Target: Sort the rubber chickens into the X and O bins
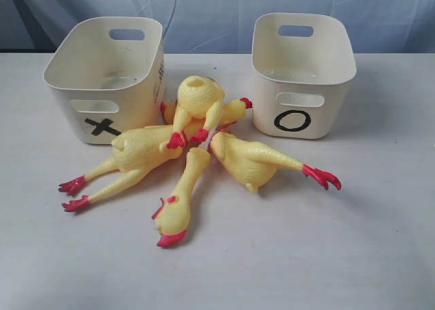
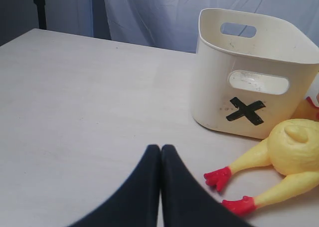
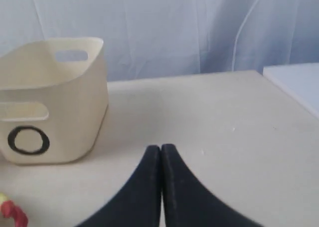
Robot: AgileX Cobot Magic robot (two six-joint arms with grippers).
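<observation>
Several yellow rubber chickens lie piled on the table between the two cream bins. One chicken (image 1: 136, 153) points its red feet left. Another chicken (image 1: 180, 198) lies head toward the front, a third chicken (image 1: 255, 162) stretches right, and one chicken (image 1: 198, 102) rests on top. The X bin (image 1: 102, 75) stands at the back left and the O bin (image 1: 301, 72) at the back right; both look empty. Neither gripper shows in the exterior view. My left gripper (image 2: 160, 148) is shut and holds nothing, near a chicken's red feet (image 2: 218, 178) and the X bin (image 2: 251, 72). My right gripper (image 3: 160, 147) is shut and empty, beside the O bin (image 3: 50, 102).
A pale curtain hangs behind the table. A dark stand (image 2: 39, 8) rises beyond the table's far left corner. A white surface (image 3: 294, 85) lies past the table edge on the right arm's side. Bare tabletop (image 1: 306, 255) stretches in front of the pile.
</observation>
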